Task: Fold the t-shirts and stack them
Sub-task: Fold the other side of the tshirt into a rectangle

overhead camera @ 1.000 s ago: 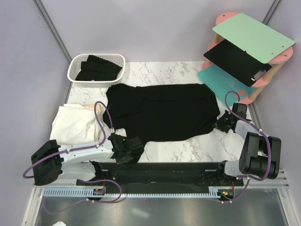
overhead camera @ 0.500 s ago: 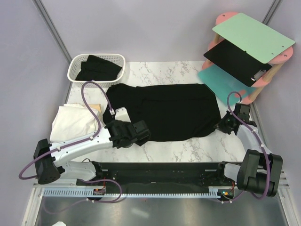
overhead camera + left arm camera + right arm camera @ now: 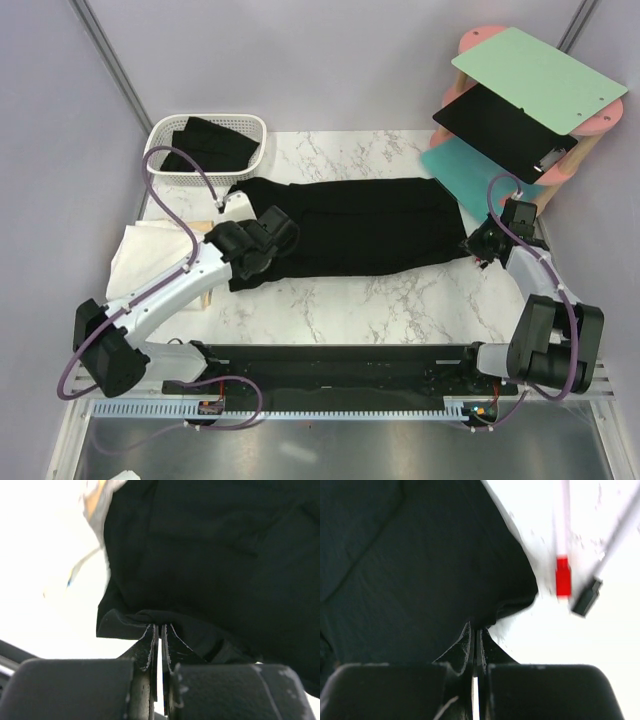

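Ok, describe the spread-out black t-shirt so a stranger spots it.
Find the white marble table. Across its middle lies a long black cloth t-shirt. Unlike the black shirt in the white lattice basket or the pale shirts beside it, the left hand and right hand pinch its ends.

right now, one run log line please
black t-shirt: spread on table | left gripper: shut on its left corner | right gripper: shut on its right corner

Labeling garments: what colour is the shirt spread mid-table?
The t-shirt is plain black; clearest in the top external view.
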`<state>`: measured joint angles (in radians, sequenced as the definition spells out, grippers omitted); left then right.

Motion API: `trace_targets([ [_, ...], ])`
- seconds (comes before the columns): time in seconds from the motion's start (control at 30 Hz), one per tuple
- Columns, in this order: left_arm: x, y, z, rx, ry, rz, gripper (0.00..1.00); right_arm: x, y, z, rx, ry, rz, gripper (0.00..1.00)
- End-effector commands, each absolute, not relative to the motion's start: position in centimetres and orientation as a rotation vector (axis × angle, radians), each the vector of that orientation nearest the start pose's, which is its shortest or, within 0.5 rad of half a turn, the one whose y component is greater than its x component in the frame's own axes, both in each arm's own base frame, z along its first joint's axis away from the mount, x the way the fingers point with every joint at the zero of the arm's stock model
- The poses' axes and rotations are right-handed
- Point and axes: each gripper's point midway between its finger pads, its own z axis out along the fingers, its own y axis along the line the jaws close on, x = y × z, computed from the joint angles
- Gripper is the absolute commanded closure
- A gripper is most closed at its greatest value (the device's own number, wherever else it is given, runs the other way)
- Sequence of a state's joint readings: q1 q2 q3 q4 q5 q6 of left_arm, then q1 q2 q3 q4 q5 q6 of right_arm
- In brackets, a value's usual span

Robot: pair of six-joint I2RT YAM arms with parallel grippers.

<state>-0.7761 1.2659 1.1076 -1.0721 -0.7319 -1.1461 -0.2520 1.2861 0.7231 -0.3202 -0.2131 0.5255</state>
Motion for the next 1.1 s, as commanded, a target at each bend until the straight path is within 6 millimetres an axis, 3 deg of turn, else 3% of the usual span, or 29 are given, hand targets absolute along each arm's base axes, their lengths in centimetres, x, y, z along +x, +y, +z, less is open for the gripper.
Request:
trace_targets([
  [0.0, 28.8, -11.8, 18.8, -0.492, 2.197, 0.225, 0.98, 35.8, -2.8, 10.2, 0.836, 2.202, 0.421, 1.0],
  [0.3, 32.6, -11.8, 17.7, -0.466, 2.208, 0.34, 0.98, 39.7, -3.6, 10.7, 0.852, 2.166, 0.435, 1.0],
  [0.47, 34.4, -11.0, 18.2, -0.48, 2.194, 0.359, 0.98, 41.4, -2.7, 10.4, 0.82, 2.19, 0.428, 1.0],
  [0.8, 37.8, -9.5, 18.6, -0.464, 2.193, 0.404, 0.98, 42.8, -0.4, 7.9, 0.767, 2.283, 0.4, 1.0],
  [1.07, 40.7, -9.8, 17.4, -0.42, 2.225, 0.431, 0.98, 43.5, -1.9, 6.7, 0.809, 2.292, 0.289, 1.0],
])
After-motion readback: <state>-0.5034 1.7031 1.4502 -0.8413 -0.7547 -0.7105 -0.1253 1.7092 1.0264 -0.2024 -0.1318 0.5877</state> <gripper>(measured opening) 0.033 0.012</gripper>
